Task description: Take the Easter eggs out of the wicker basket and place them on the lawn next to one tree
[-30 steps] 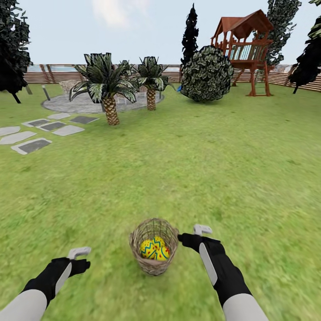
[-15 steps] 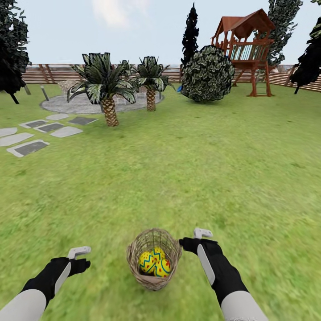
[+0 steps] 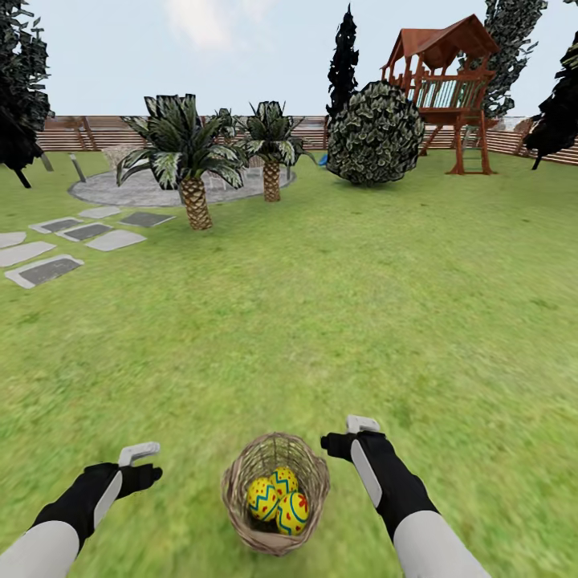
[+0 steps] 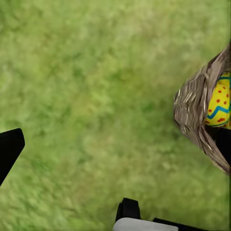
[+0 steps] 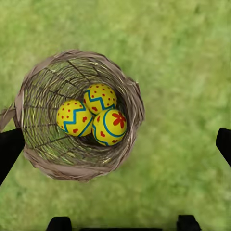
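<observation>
Both arms wear pale grey sleeves ending in black wrists; left hand and right hand have black fingers.

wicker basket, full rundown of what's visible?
The small round tan-brown wicker basket of loose woven twigs stands upright on the green lawn, open-topped and bucket-shaped. Three yellow Easter eggs with blue zigzags and red marks lie clustered, touching, at its bottom. It sits between the two grippers in the head view; neither touches it.
</observation>
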